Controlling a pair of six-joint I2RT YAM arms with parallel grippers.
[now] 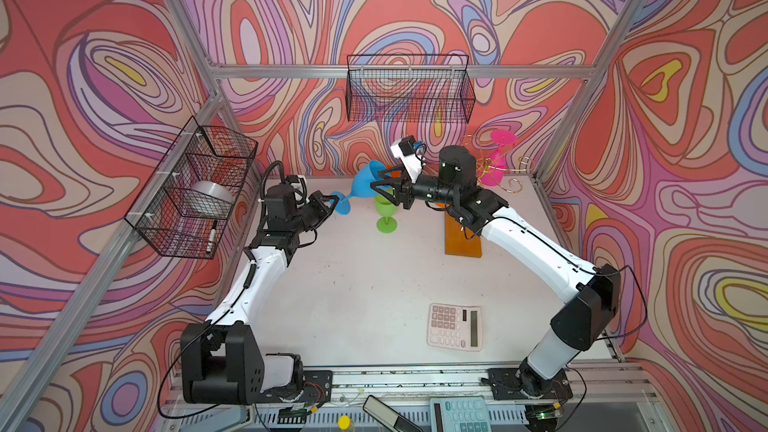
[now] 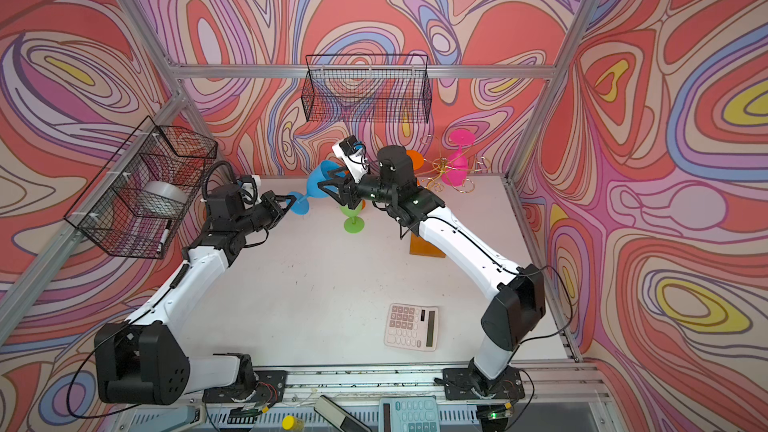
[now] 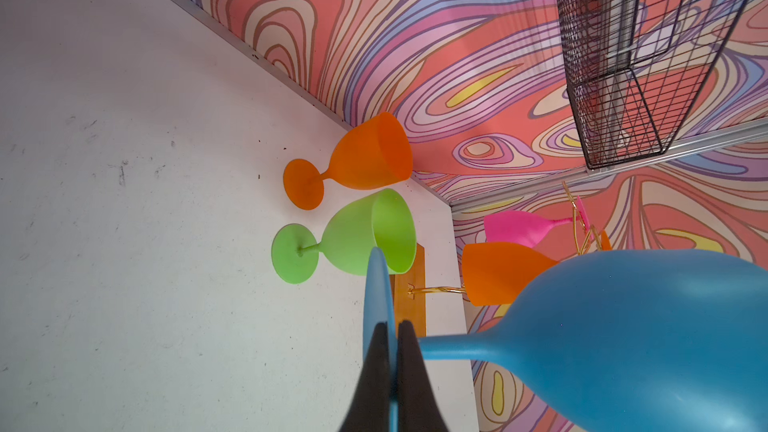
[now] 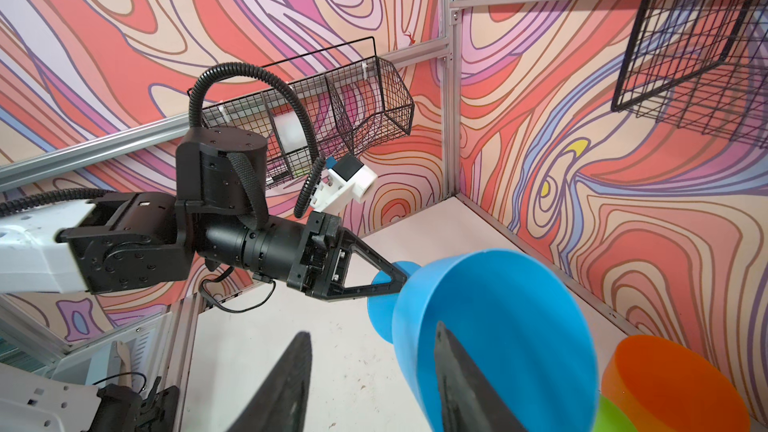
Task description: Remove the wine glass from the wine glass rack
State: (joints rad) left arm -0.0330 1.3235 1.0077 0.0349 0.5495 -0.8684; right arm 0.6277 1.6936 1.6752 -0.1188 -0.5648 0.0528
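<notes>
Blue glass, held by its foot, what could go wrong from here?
The left gripper pinches the blue glass only by its thin foot; it could sag or slip. One finger of the open right gripper sits at the bowl's rim; pulling back could snag it. A drop could hit the green glass nearby.

Blue wine glass (image 1: 368, 176), green wine glass (image 1: 386, 211), pink wine glass (image 1: 496, 160), orange wine glass (image 3: 361, 160). Gold wine glass rack (image 1: 461, 243), amber-orange base. Black mesh basket (image 1: 409, 89). Walls (image 1: 124, 56) swirl red, lilac, blue and yellow. White desk (image 1: 365, 284).

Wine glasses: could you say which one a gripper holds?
The blue wine glass, its foot pinched in the left gripper; the others stand or hang free.
</notes>
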